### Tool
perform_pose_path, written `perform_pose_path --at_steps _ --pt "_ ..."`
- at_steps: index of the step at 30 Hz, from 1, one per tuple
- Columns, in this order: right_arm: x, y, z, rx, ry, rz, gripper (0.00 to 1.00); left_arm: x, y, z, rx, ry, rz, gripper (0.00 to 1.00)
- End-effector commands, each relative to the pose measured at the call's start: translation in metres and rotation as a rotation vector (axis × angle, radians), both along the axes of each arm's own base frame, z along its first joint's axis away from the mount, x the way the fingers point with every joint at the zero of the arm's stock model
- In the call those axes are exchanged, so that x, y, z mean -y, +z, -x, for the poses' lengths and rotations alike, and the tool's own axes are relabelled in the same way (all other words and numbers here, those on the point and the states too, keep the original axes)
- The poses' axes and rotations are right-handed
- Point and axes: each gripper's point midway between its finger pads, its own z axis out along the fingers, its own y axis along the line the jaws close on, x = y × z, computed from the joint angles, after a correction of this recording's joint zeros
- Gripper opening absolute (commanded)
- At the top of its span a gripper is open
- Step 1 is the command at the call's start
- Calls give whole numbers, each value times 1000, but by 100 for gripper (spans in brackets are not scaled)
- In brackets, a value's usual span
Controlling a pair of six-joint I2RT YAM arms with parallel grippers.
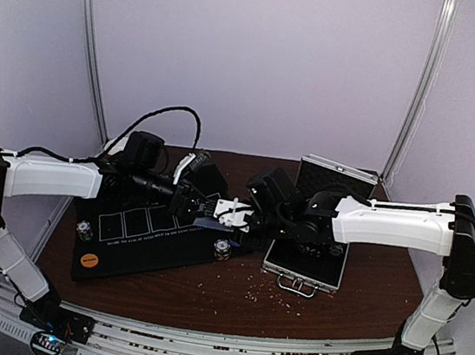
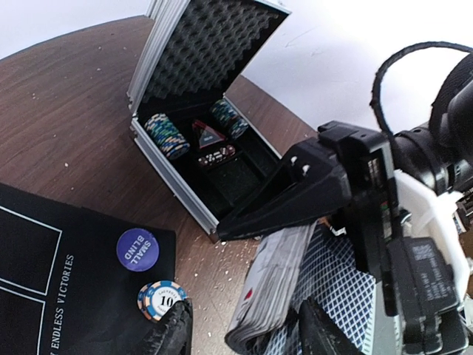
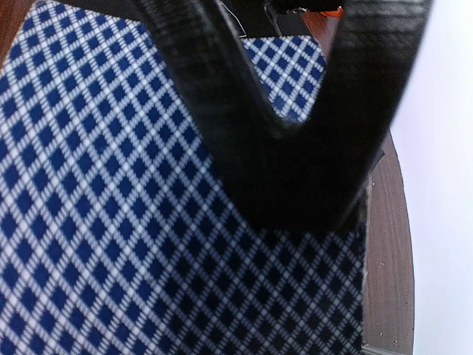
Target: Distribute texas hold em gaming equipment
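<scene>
The deck of playing cards with blue-and-white diamond backs (image 2: 270,296) sits between the half-spread fingers of the left gripper (image 2: 244,314). A gap shows beside one finger, so I cannot tell if it grips. The right gripper (image 1: 239,215) lays a black finger (image 3: 295,148) across the top card, its hold equally unclear. Left of the fingers lie a round purple button disc (image 2: 137,249) and a striped poker chip stack (image 2: 161,297); beyond them stands the open silver aluminium case (image 2: 174,183).

Card deck (image 2: 270,288) at left claw (image 2: 245,336), purple disc (image 2: 137,249), open case (image 2: 207,44)
</scene>
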Motion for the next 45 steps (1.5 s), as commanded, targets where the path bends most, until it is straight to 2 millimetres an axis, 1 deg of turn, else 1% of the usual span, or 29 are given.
perform_pose_path --at_steps 1,5,7,12,15,19,25,29,32,34,36,38,40,41,43,45 --pt "-9 18 -4 2 -6 -79 47 4 27 -3 39 -18 84 50" --pt "-10 19 -6 -8 -12 -98 46 5 24 -5 28 -9 71 43" --pt "-9 20 -8 -10 -17 -103 46 4 22 -6 28 -7 53 43" --pt "-6 19 -10 -25 -23 -107 46 1 28 -11 53 24 37 50" --pt "-7 18 -10 -29 -21 -112 46 4 31 -14 41 28 41 54" --pt "-7 20 -11 -29 -23 -119 46 8 28 -16 11 21 40 59" --pt "-6 18 -10 -32 -24 -117 45 7 35 -23 24 45 38 67" --pt "-5 19 -11 -32 -27 -120 45 5 35 -28 18 66 32 71" --pt "-4 18 -11 -32 -31 -116 45 -4 42 -38 21 105 40 74" --pt "-3 18 -12 -31 -34 -113 45 -12 54 -42 39 131 58 76" --pt "-2 17 -14 -28 -42 -108 45 -20 66 -43 56 143 76 78" --pt "-1 17 -15 -26 -46 -106 45 -26 75 -39 65 146 91 79" --pt "0 18 -16 -23 -51 -107 44 -30 79 -33 59 151 97 79" --pt "0 18 -16 -22 -51 -108 44 -32 78 -30 45 156 96 78" --pt "0 18 -16 -23 -49 -106 44 -36 73 -23 2 164 94 72" --pt "-1 17 -17 -24 -49 -105 44 -38 67 -15 -47 162 95 63"
